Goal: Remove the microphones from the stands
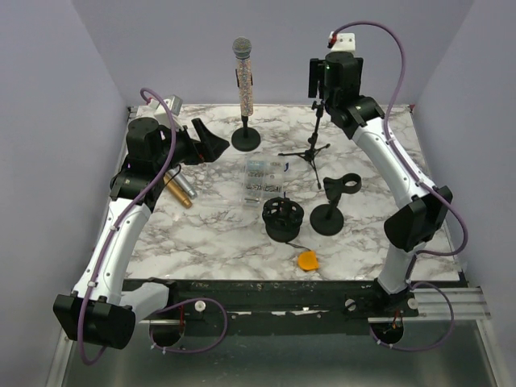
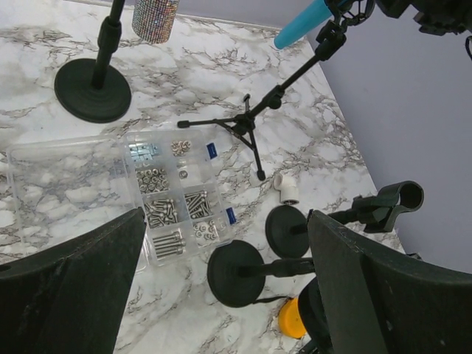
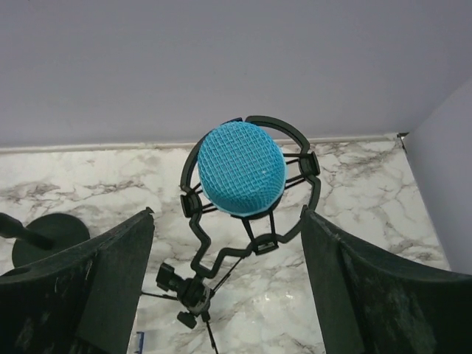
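The microphone with the bright blue mesh head (image 3: 243, 169) sits tilted in a black ring-shaped shock mount (image 3: 316, 184) atop a thin black tripod stand (image 1: 313, 151) just right of the middle of the white marble table (image 1: 201, 242). Its body below the head is hidden from the right wrist camera. Near the table's middle lies a clear plastic organiser box (image 2: 74, 177), its small compartments holding silver screws, nuts and washers, with a few blue pieces. The right gripper (image 3: 228, 217) stands wide open and holds nothing, its two black fingers (image 3: 103, 287) flanking the blue head and mount. They seem clear of the ring, though the angle makes contact hard to rule out. The left gripper (image 2: 227, 217) is also spread wide and empty, hovering to the left of the box, well apart from the microphone.
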Robot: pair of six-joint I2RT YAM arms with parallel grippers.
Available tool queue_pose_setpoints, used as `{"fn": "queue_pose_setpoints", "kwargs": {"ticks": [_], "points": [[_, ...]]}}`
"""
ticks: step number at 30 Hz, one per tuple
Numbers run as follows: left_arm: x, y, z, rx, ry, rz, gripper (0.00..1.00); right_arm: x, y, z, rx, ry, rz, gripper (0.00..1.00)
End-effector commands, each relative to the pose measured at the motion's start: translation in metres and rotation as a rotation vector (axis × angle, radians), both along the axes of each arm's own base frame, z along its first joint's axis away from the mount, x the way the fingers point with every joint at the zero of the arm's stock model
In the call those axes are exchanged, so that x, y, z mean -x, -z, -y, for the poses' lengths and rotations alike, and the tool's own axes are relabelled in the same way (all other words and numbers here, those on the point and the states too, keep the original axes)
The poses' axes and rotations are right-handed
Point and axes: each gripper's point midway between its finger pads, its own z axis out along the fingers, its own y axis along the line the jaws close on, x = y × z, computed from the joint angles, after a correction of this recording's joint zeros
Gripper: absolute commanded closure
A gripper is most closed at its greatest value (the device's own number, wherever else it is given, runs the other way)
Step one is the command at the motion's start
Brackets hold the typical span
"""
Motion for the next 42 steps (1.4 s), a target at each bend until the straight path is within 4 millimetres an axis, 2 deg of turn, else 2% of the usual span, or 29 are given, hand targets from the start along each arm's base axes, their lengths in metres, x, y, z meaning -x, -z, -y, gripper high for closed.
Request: {"fn": "queue_pose_setpoints", "kwargs": {"ticks": [1,5,10,19,23,26,33,42], "points": [[0.003,-0.005,0.007,0.024,0.039,0.011,0.12,-0.018,-0.013,0.000,0.073,0.014,0.060,0.22],[0.004,-0.005,0.008,0.030,0.046,0.011,0.12,-0.028,-0.002,0.006,0.137,0.056,0.041,0.24],[0.004,-0.005,0.009,0.033,0.048,0.011,0.12,-0.036,0.004,0.008,0.172,0.081,0.044,0.28],[0.003,-0.003,0.009,0.033,0.050,0.004,0.12,-0.045,0.008,0.009,0.195,0.104,0.054,0.48],[0.003,-0.004,0.009,0.034,0.050,0.005,0.12,-0.044,0.002,0.010,0.202,0.110,0.055,0.61],[0.002,-0.002,0.010,0.035,0.052,-0.002,0.13,-0.039,-0.015,0.010,0.182,0.100,0.078,0.70],[0.001,0.000,0.010,0.035,0.051,-0.007,0.13,-0.013,-0.081,0.000,0.140,0.050,0.197,0.79],[-0.002,0.005,0.010,0.030,0.047,-0.016,0.13,0.038,-0.160,-0.028,0.144,-0.010,0.364,0.91]]}}
